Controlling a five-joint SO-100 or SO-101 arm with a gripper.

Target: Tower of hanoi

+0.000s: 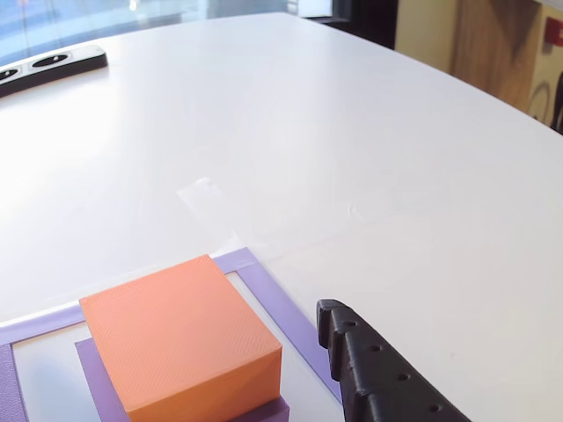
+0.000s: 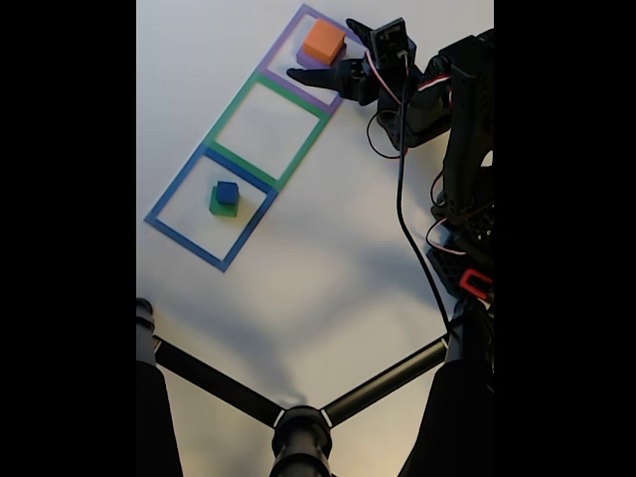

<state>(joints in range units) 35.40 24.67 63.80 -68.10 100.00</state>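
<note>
An orange block [image 1: 180, 338] sits on a flatter purple block [image 1: 97, 382] inside the purple square frame [image 1: 281, 303]. In the fixed view the orange block [image 2: 323, 42] lies in the top purple frame [image 2: 283, 48]. My gripper [image 2: 322, 50] is open, its two black fingers spread on either side of that block without touching it. One black finger [image 1: 374, 369] shows to the right of the orange block, just outside the frame. A small blue block [image 2: 228, 191] rests on a green block [image 2: 221, 208] in the blue frame [image 2: 169, 204]. The green frame [image 2: 227, 111] between them holds nothing.
A black bar with round holes [image 1: 48, 63] lies at the far left of the white table [image 1: 352, 132]. A black stand with spreading legs [image 2: 298, 427] fills the bottom of the fixed view. The arm and its cable [image 2: 402, 199] run down the right side.
</note>
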